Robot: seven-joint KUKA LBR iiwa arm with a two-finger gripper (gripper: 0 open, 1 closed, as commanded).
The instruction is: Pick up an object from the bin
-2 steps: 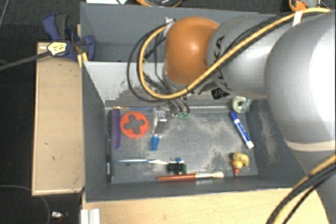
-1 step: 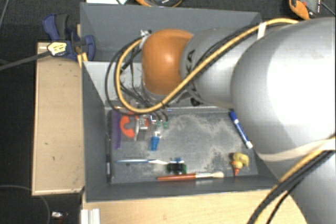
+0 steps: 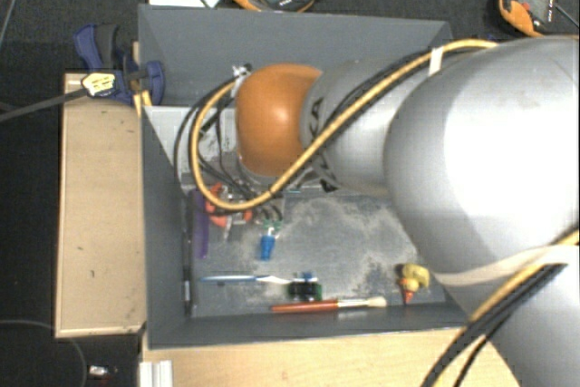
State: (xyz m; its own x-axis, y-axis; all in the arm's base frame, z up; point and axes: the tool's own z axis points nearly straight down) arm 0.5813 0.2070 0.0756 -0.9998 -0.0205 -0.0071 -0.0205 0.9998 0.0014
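Note:
My gripper is low in the left part of the bin, mostly hidden under the arm's orange cover. Directly beside it on the left lies a small orange piece, and a purple stick-like thing lies along the bin's left wall. A small blue cylinder stands just below the gripper on the bin floor. Whether anything is in the gripper is hidden.
Along the front wall lie a blue-and-white toothbrush, a green-and-black object and a red-handled brush. A yellow toy duck sits at the front right. The big arm covers the bin's right and back.

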